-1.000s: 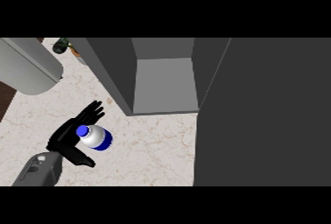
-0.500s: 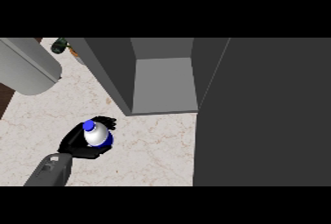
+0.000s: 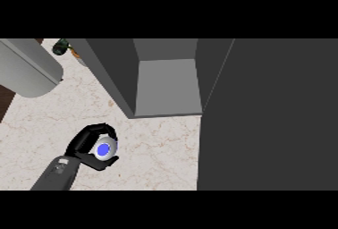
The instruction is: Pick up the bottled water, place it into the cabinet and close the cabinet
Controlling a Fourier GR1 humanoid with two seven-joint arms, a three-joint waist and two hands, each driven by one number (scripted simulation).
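Low on the left side: the left hand [image 3: 86, 145] comes up from the bottom edge on a grey forearm [image 3: 58, 173].
Left hand: its black fingers curl around the bottled water [image 3: 104, 149] and hold it.
Bottled water: seen from above, it looks like a white round shape with a blue cap in the middle. It sits inside the curled fingers, over the tabletop [image 3: 158, 152], in the lower left of the frame.
Tabletop: pale stone with thin brown lines. It fills the left and middle of the frame.
Cabinet [image 3: 168, 82]: a grey box in the upper middle of the frame. Its front is open and you can see its light grey inside.
Cabinet and bottle: the bottle is below and to the left of the open cabinet, apart from it.
Dark panel [image 3: 271, 116]: a big dark grey flat shape on the right side, top to bottom.
Grey round thing [image 3: 30, 67]: a big light grey shape in the upper left corner.
Small dark thing [image 3: 61, 45]: it sits at the top left, just beside the grey round thing. It is too small to tell what it is.
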